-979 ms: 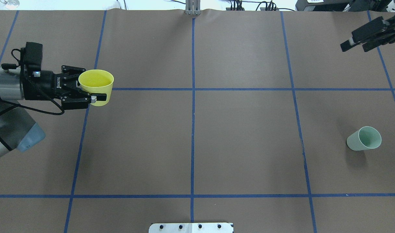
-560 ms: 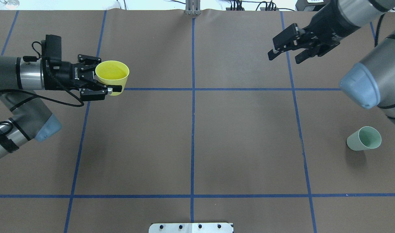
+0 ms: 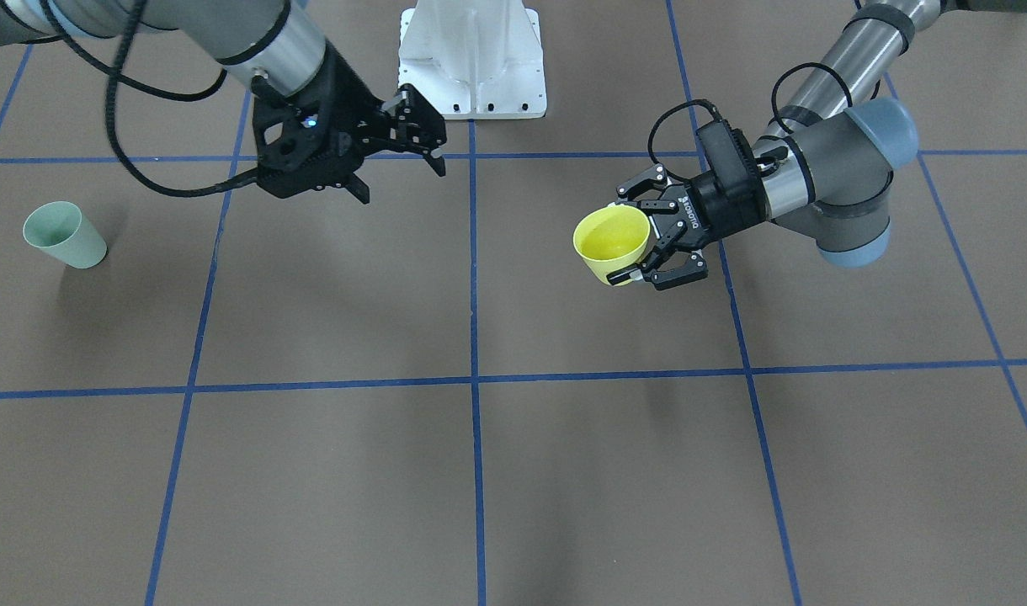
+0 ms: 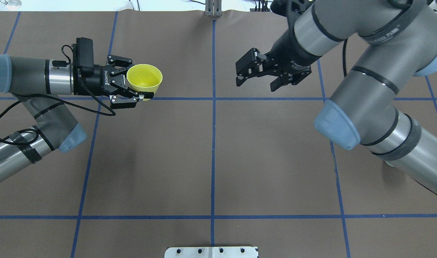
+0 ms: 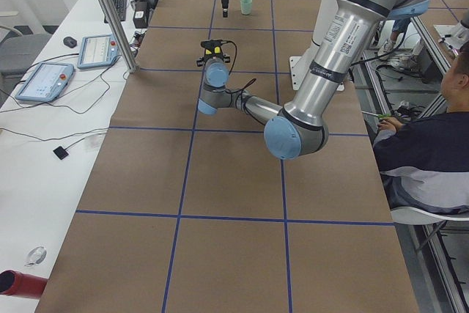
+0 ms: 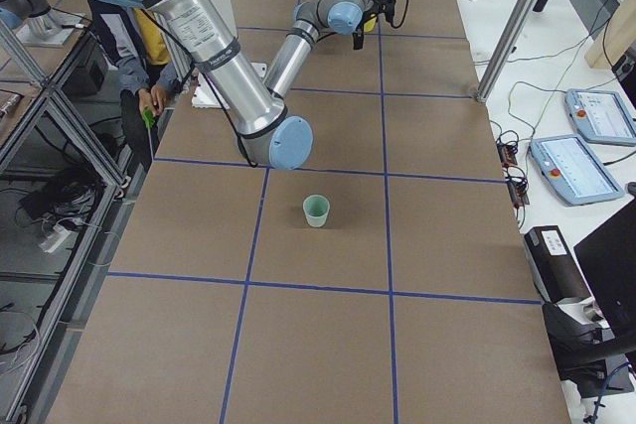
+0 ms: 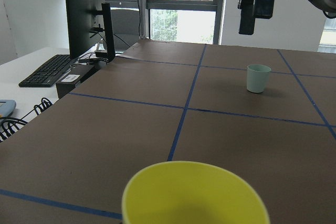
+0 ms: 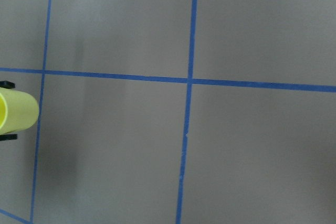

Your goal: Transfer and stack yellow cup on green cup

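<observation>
Two cups, and they are nowhere near each other yet. I have the yellow cup (image 4: 144,77) in the left gripper (image 4: 147,87), whose fingers are clamped on its wall from the side. The cup hangs upright, mouth up, clear of the brown paper table (image 4: 211,161), over the robot's left half and short of the centre tape line. Its shadow falls apart from it in the front-facing view, which is why I judge it to be lifted.

The green cup (image 3: 63,236) stands upright on the table far out on the robot's right side, well apart from everything else. In the overhead view the right arm covers it, so I read its place from the front-facing and right-side views.

The right gripper (image 4: 256,83) is empty, with its jaws spread wide. It hangs above the table just on the right of the centre line, its fingers pointing mostly down at the table with a clear gap between them.

As I read it, the pickup is done and the task is perhaps a third of the way along. What I take to be left is this:
- bring the two grippers together near the middle and pass the yellow cup to the right one;
- let go with the left;
- carry the cup out to the green cup, then lower it in squarely so the two nest.

Only the bringing together has begun.
</observation>
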Tool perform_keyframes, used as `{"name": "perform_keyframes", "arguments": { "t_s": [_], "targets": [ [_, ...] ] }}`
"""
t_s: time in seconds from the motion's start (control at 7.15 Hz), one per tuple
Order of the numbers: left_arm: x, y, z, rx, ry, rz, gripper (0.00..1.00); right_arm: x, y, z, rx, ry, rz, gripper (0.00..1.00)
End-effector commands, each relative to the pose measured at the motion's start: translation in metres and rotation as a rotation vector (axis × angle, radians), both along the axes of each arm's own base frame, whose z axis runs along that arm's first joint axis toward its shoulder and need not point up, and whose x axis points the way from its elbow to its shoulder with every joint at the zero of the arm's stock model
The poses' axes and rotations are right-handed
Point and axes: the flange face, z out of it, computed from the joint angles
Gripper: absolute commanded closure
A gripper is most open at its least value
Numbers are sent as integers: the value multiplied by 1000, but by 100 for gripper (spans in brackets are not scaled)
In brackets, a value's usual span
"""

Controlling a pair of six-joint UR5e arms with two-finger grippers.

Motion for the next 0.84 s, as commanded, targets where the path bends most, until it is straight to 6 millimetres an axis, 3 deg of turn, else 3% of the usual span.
{"name": "perform_keyframes", "arguments": {
  "t_s": [0.0, 0.42, 0.7],
  "targets": [
    [35, 25, -10, 6, 33, 24, 100, -47, 0, -42, -21, -1, -7, 0],
    [53, 40, -15, -9, 60, 8, 100, -74, -14, -72, -111, 10, 42, 2],
    [53, 40, -17, -8, 64, 9, 100, -85, -11, -65, -94, 34, 81, 2]
  ]
}}
